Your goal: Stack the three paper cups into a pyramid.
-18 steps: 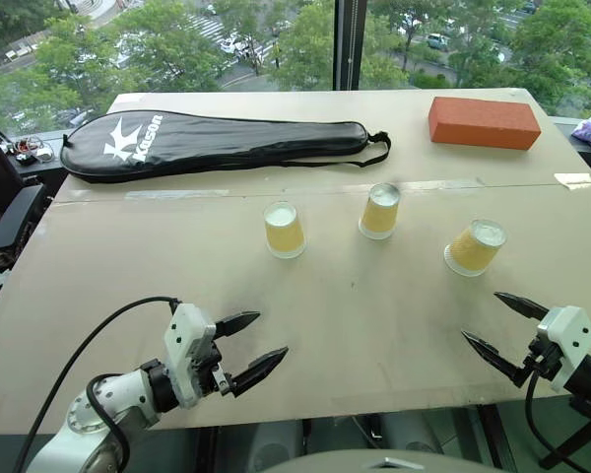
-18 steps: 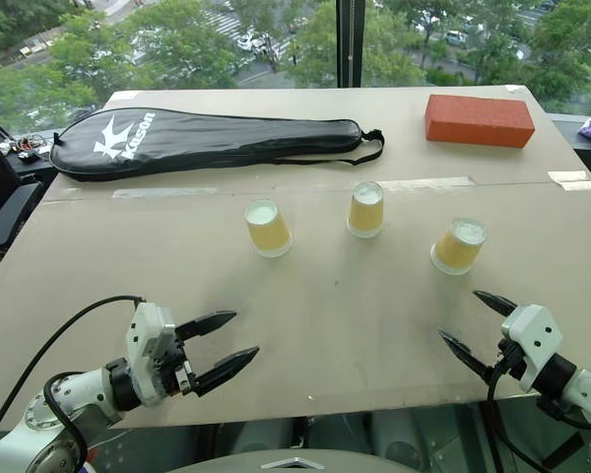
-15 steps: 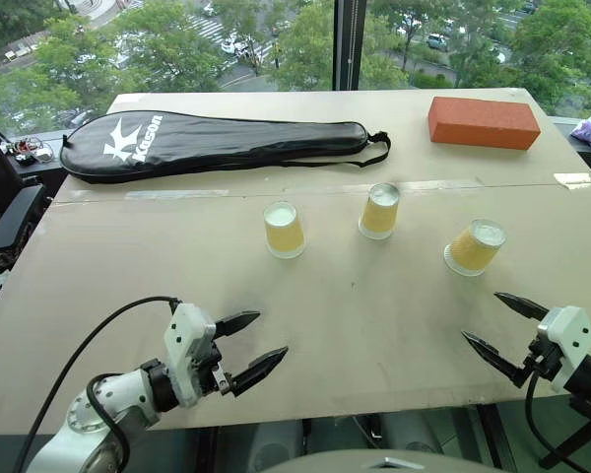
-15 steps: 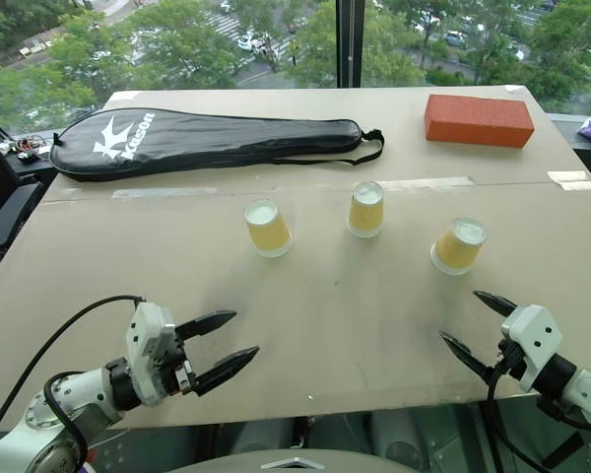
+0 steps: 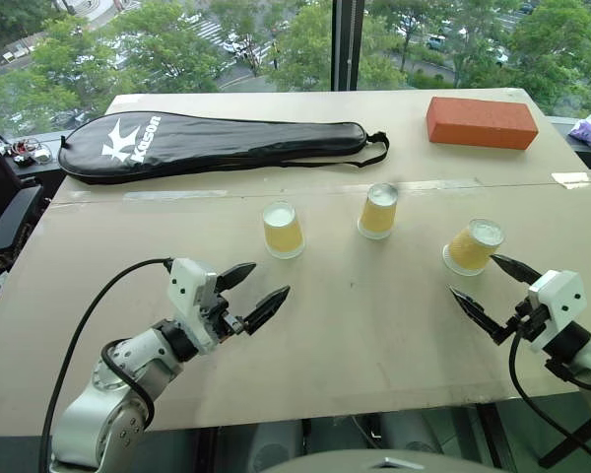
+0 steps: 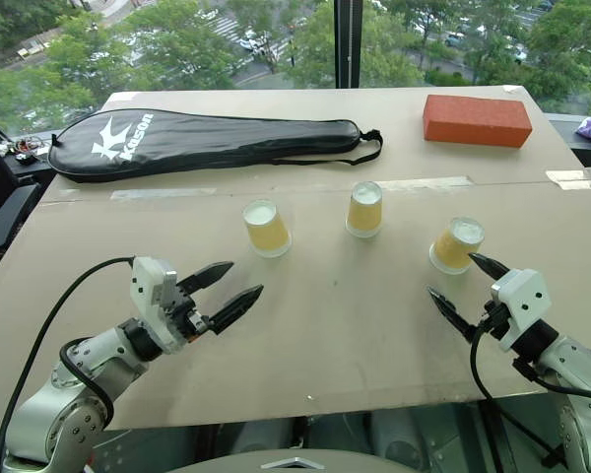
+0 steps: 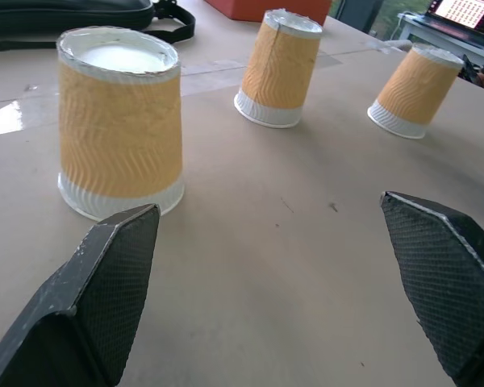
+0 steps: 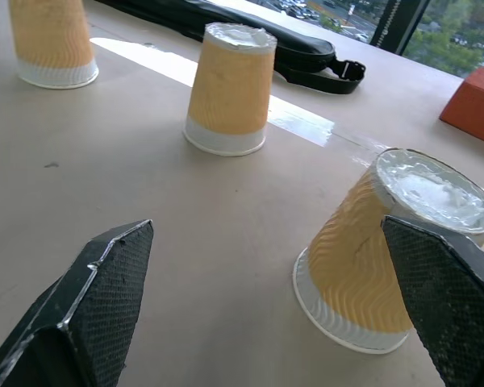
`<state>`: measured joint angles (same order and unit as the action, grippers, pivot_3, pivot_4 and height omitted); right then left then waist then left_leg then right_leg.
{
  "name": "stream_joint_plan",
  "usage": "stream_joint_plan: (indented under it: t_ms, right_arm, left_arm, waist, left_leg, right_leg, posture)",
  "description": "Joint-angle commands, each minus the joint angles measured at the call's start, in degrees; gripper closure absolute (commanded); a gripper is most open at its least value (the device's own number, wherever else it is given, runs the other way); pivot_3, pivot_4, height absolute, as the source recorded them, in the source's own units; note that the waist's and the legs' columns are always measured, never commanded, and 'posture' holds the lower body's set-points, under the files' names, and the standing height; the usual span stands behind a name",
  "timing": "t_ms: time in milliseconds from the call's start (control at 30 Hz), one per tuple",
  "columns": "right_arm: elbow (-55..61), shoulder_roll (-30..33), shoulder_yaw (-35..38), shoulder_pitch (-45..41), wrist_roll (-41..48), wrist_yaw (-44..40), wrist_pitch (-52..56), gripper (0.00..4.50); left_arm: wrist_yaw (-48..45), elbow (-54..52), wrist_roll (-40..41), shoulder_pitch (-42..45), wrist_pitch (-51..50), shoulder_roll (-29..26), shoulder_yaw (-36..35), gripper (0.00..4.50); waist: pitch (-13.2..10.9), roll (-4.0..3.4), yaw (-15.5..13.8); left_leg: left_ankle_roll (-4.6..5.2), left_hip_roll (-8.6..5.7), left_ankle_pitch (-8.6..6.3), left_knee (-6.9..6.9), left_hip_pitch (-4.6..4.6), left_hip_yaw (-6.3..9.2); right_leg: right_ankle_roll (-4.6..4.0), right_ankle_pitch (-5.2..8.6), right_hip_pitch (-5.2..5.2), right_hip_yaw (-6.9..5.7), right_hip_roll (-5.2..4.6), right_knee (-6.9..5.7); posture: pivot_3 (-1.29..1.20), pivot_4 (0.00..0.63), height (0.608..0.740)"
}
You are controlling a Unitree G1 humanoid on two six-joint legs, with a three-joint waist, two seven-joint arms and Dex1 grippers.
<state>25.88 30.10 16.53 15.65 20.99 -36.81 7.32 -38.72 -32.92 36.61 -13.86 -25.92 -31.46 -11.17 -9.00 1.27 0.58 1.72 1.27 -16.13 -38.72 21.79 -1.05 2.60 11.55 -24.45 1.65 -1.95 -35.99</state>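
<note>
Yellow-tan paper cups (image 5: 378, 211) stand upturned and apart in a row on the table (image 5: 355, 325); both arms have advanced since a moment ago; left gripper (image 5: 250, 293) and right gripper (image 5: 485, 289) gape empty, nearing the outer cups; stacking is unstarted.

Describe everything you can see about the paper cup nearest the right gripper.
The rightmost paper cup is a small tapered cup standing upside down on the tan table, wide white rim down and white base up. Its sides are yellow-tan with a wavy embossed pattern, and it looks like paper. It stands apart from the other two cups, and nothing but the table touches it. The open right gripper sits just short of it, one finger close beside its wall.
</note>
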Motion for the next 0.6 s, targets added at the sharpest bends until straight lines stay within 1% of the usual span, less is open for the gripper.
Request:
stream_joint_plan:
  t_ms: [33,100,167,233,400,500,600]
  right_arm:
    - [0.4,-1.1,3.6,-4.5,1.1,6.4,2.7,0.03]
    - [-1.0,-1.1,3.8,-7.0,-0.1,9.1,5.0,0.03]
    - [-2.2,-1.5,3.8,-9.3,0.8,10.4,7.1,0.03]
    - [-3.2,-1.7,3.5,-10.8,1.5,11.0,8.8,0.03]
    - [-9.5,-1.6,1.1,-15.9,-0.4,12.3,12.0,0.03]
    - [-12.4,-2.0,0.7,-18.8,0.9,11.8,14.0,0.03]
    - [-13.9,-1.5,0.0,-20.0,1.1,10.5,14.9,0.83]
  left_arm:
    - [-3.7,-1.7,1.1,1.1,1.8,-1.8,-0.3,0.0]
    - [-5.2,-2.6,1.1,0.9,2.3,-2.4,0.3,0.0]
    - [-6.2,-3.2,1.6,0.9,2.4,-2.5,0.7,0.0]
    - [-6.6,-3.4,1.5,1.1,2.6,-2.7,1.0,0.0]
    - [-7.2,-3.9,1.1,0.9,2.7,-2.9,1.3,0.0]
    - [-7.2,-4.2,1.1,0.3,2.8,-2.9,0.9,0.0]
    - [-7.1,-4.5,0.9,-0.3,3.0,-2.9,0.9,0.0]
  waist:
    - [0.0,-0.02,0.0]
    - [0.0,-0.01,0.0]
    - [0.0,-0.02,0.0]
    - [0.0,-0.02,0.0]
    - [0.0,-0.03,0.1]
    - [0.0,-0.03,0.1]
    - [0.0,-0.04,0.1]
  left_leg:
    - [0.0,0.0,0.0,0.0,-0.03,-0.04]
    - [0.0,-0.01,0.0,0.0,-0.02,-0.06]
    - [0.0,-0.02,0.0,0.0,0.0,-0.09]
    - [0.0,-0.01,0.0,0.0,0.02,-0.1]
    - [0.0,-0.02,0.0,0.0,0.01,-0.13]
    - [0.0,-0.02,0.0,0.0,-0.02,-0.13]
    - [0.01,-0.02,0.0,0.0,0.0,-0.13]
  right_leg:
    - [0.0,0.0,0.0,0.03,0.0,-0.02]
    - [0.0,0.0,0.0,0.02,0.0,-0.02]
    - [-0.03,-0.02,0.0,0.02,-0.01,0.0]
    - [-0.18,-0.11,0.0,0.01,-0.01,0.0]
    - [-0.18,-0.11,0.0,0.02,0.01,0.0]
    - [-0.18,-0.11,0.02,0.02,0.03,0.0]
    - [-0.19,-0.12,0.02,0.02,0.03,-0.01]
  posture:
    - [0.0,0.15,0.74]
    - [0.0,0.15,0.74]
    - [0.0,0.15,0.74]
    - [0.0,0.15,0.74]
    - [0.0,0.15,0.74]
    - [0.0,0.15,0.74]
    - [0.0,0.15,0.74]
